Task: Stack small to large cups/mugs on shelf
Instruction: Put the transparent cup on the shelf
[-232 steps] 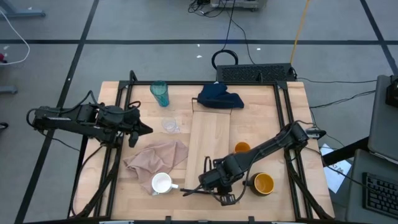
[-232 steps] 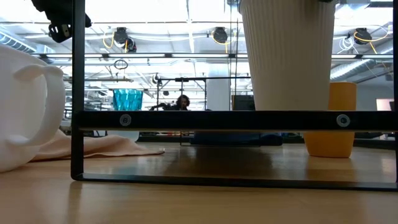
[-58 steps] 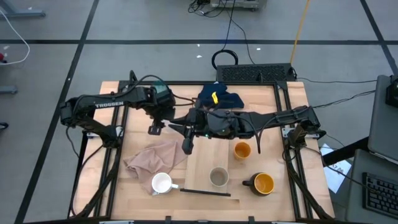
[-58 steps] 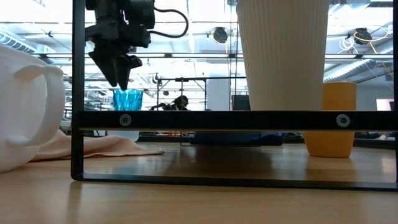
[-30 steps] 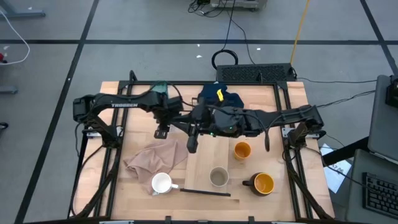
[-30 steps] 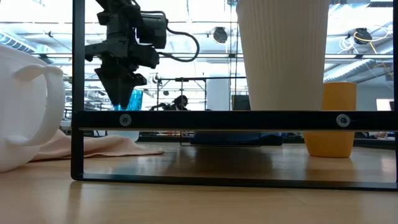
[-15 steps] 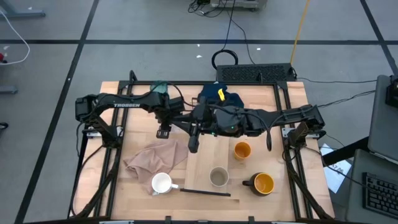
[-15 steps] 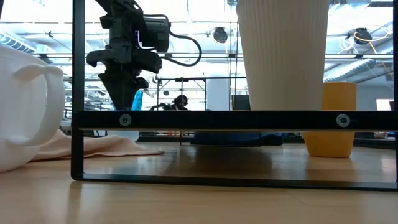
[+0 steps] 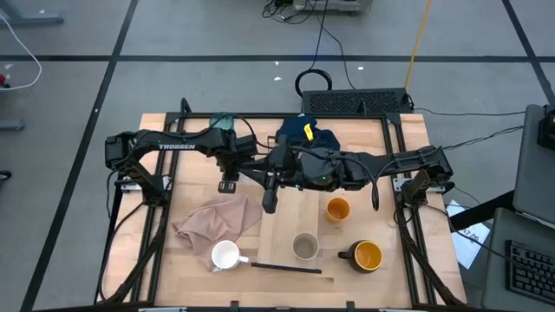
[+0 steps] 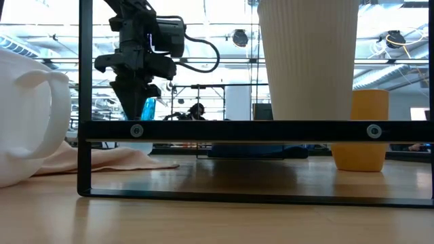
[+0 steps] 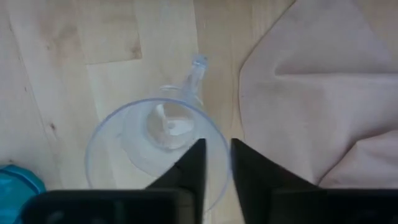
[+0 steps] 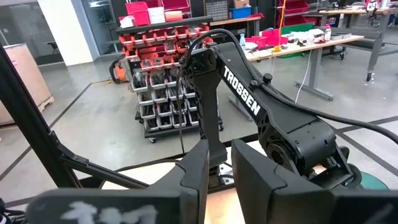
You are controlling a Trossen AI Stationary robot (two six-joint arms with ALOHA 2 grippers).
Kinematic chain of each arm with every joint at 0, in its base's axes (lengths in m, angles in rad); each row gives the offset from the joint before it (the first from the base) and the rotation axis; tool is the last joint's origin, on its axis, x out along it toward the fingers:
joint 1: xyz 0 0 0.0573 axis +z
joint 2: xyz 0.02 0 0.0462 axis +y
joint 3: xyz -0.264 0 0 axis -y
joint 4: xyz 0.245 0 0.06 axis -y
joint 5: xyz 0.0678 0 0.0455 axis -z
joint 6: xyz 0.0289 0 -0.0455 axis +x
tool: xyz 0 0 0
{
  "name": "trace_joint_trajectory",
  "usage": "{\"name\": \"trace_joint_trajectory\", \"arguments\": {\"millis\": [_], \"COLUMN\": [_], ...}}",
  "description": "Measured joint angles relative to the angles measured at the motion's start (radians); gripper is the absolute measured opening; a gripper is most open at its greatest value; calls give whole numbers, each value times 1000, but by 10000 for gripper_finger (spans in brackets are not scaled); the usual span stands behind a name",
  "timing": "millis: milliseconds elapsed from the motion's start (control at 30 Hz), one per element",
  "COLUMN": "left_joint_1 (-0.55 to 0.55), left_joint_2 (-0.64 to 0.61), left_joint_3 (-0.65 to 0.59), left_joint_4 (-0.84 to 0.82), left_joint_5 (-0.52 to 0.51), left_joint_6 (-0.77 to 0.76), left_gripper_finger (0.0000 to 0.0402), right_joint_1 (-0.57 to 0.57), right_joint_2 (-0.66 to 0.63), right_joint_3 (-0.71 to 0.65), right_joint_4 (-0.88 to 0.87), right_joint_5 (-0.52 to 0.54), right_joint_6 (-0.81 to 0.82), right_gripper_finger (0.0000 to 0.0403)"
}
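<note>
At the centre-left of the overhead frame, the left claw [image 9: 229,182] reaches down over the tiny clear cup [image 11: 157,146]; its fingers [image 11: 191,163], drawn narrow, straddle the cup's rim, one inside and one outside, though a firm grip cannot be confirmed. The cup stands upright on the worktop [image 9: 195,286] beside a crumpled beige cloth [image 9: 218,220]. The right claw [image 9: 269,204] hangs raised at mid-frame over the far part of the shelf [image 9: 290,195], fingers narrow with nothing between them. On the shelf's near end, by its dark strip, stands the beige cup [image 9: 304,247]. The small orange cup [image 9: 337,209] sits just right of the shelf, and the dark yellow-lined mug [image 9: 367,255] lies toward the lower right. The white mug [image 9: 225,256] rests at lower left, touching the cloth. The tall teal tumbler [image 9: 223,123] shows at upper left, partly hidden by the left arm. A dark blue cloth [image 9: 308,134] lies at upper centre.
</note>
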Motion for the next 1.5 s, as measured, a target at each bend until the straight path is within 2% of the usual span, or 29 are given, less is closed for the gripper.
{"name": "trace_joint_trajectory", "arguments": {"millis": [67,133,467,867,1500], "left_joint_1": [0,0,0,-35,-182], "left_joint_2": [0,0,0,-41,-218], "left_joint_3": [0,0,0,-2,23], "left_joint_4": [-1,1,-5,-131,-124], "left_joint_5": [2,19,19,17,45], "left_joint_6": [-1,-2,-2,-1,-200], "left_gripper_finger": [24,8,3,1,0], "right_joint_1": [0,0,0,0,-14], "right_joint_2": [0,0,0,2,2], "right_joint_3": [0,0,0,0,0], "right_joint_4": [0,0,0,-36,-111], "right_joint_5": [0,0,0,1,2], "right_joint_6": [0,0,0,-10,-34], "right_gripper_finger": [61,61,61,61,61]}}
